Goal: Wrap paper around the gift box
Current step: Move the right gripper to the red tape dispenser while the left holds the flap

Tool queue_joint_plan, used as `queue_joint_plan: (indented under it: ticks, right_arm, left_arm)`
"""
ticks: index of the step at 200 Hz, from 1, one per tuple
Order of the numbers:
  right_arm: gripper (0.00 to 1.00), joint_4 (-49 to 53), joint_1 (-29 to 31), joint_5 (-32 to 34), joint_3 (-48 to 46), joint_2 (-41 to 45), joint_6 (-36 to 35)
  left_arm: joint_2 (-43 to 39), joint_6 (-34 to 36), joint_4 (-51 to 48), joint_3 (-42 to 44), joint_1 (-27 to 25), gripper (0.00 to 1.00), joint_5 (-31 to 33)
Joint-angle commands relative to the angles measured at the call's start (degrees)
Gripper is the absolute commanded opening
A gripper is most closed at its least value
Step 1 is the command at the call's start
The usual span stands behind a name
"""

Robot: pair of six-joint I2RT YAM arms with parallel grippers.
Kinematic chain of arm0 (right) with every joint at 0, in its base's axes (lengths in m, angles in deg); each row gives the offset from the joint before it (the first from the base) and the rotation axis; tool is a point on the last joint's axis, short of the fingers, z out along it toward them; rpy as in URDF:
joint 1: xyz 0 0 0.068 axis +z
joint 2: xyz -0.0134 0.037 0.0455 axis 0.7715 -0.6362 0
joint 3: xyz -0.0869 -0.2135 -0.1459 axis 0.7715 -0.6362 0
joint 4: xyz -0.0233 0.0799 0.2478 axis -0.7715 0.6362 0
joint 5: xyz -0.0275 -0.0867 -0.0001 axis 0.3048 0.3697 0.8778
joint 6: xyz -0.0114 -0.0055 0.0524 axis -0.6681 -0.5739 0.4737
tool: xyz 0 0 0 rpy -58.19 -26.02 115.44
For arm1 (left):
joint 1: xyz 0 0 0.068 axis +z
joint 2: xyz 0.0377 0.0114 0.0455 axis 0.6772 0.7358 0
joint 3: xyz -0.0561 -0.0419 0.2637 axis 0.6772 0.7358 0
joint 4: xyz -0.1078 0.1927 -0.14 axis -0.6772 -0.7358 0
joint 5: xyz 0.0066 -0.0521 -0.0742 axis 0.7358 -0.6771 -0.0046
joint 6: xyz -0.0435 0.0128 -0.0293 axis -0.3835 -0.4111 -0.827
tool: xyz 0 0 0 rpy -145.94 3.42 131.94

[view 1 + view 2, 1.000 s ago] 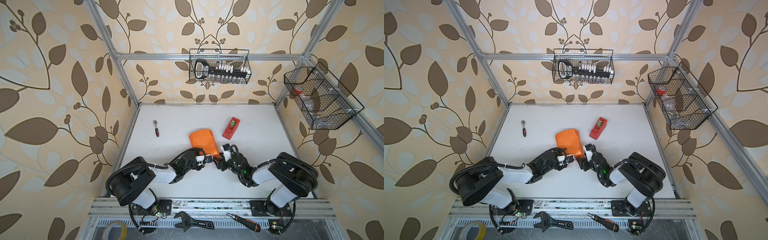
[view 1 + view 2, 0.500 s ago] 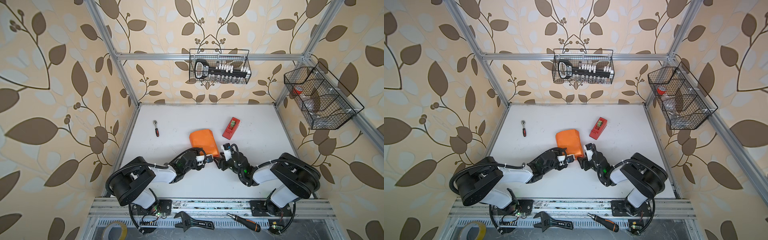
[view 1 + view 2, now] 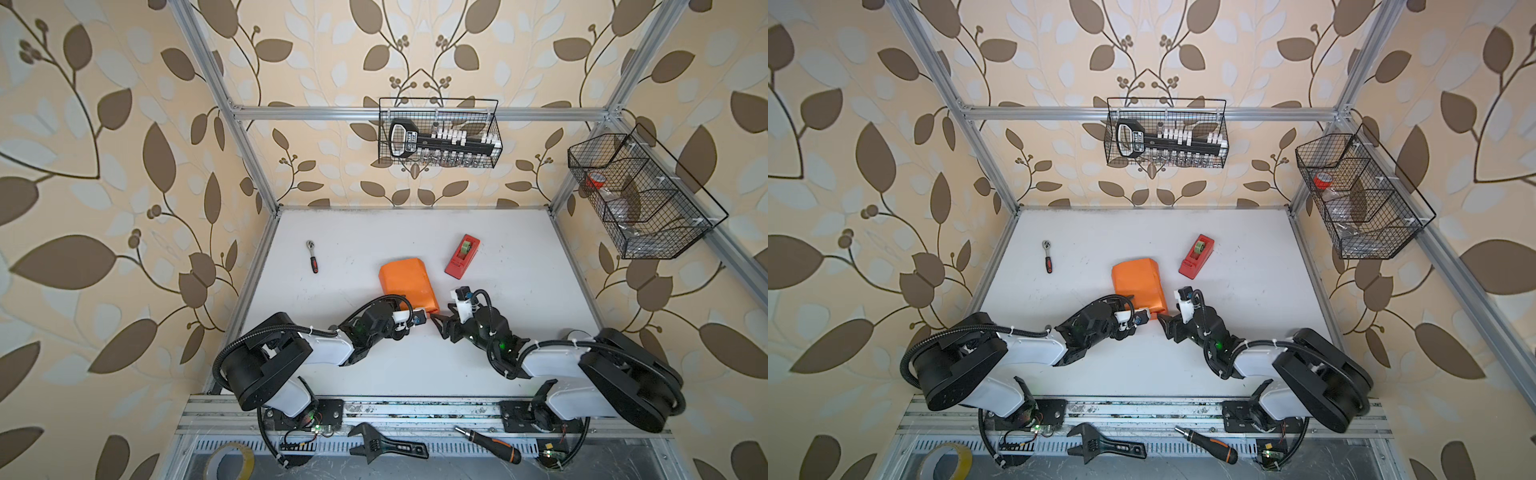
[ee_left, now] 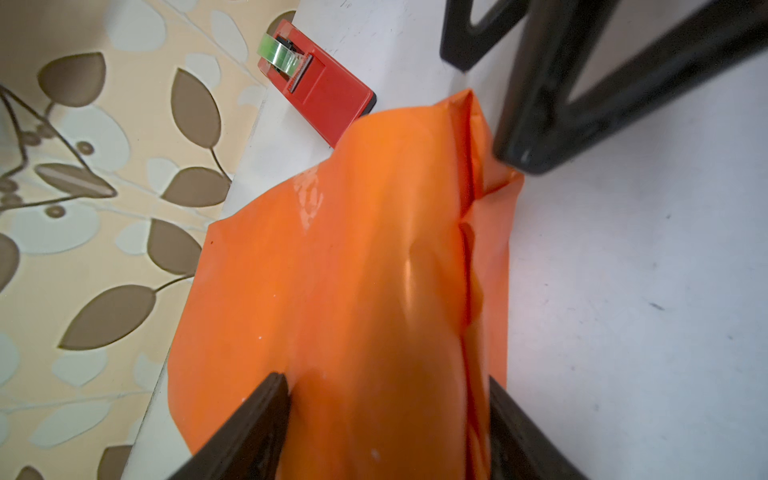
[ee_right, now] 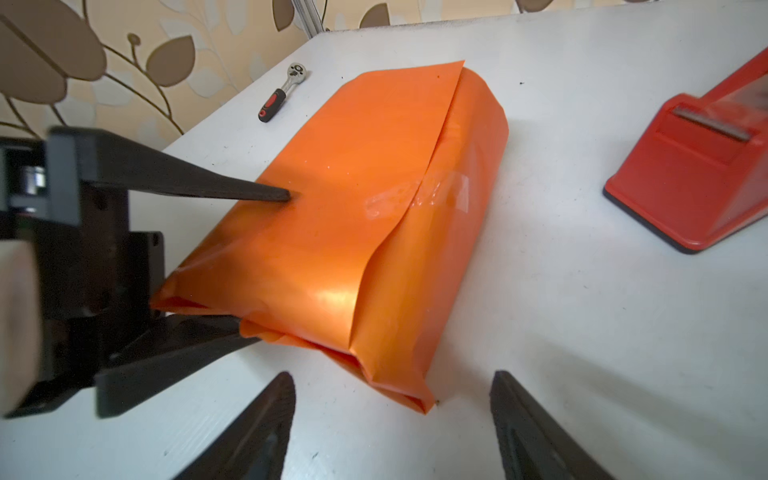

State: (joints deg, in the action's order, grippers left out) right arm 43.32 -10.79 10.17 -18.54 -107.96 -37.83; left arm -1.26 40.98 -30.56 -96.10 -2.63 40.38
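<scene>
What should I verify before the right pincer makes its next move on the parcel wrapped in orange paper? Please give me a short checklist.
1. Top seam of the paper taped: ok, a clear tape strip crosses the overlap.
2. Paper end beside the pincers folded shut: not ok, it is open and loose.
3. Left pincer grips that end firmly: cannot tell; its jaws stand astride it.
4. Right pincer open and empty: ok.
5. Tape dispenser apart from the paper: ok.
6. Gift box centred inside: cannot tell, the paper hides it.
</scene>
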Motion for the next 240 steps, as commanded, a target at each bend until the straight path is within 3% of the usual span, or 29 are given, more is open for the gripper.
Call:
queue_joint_plan:
  ticks: [1,40,75,116,169,240]
  right_arm:
    - [0.77,9.1,-1.8,0.0,0.2,7.4,0.4]
    - [0.77,22.8,-11.9,-4.2,8.4,12.9,8.2]
    - [0.72,30.0,-21.7,-14.8,18.7,3.6,14.8]
    - [0.64,29.8,-27.9,-19.7,26.9,-6.9,19.7]
    - [0.51,30.3,-31.4,-25.5,35.8,-18.9,23.2]
    - [0.46,30.6,-31.7,-26.1,40.8,-26.2,25.1]
  left_arm:
    - [2.2,0.9,-6.9,0.3,1.0,0.71,0.4]
    - [2.2,0.9,-6.9,0.3,1.0,0.71,0.5]
    - [2.4,0.7,-7.0,0.2,1.0,0.71,0.6]
    - [2.4,0.8,-7.1,0.0,1.0,0.71,0.7]
    - [2.4,0.6,-7.2,0.0,1.1,0.71,0.7]
    - [2.3,0.4,-7.3,-0.1,1.1,0.71,0.6]
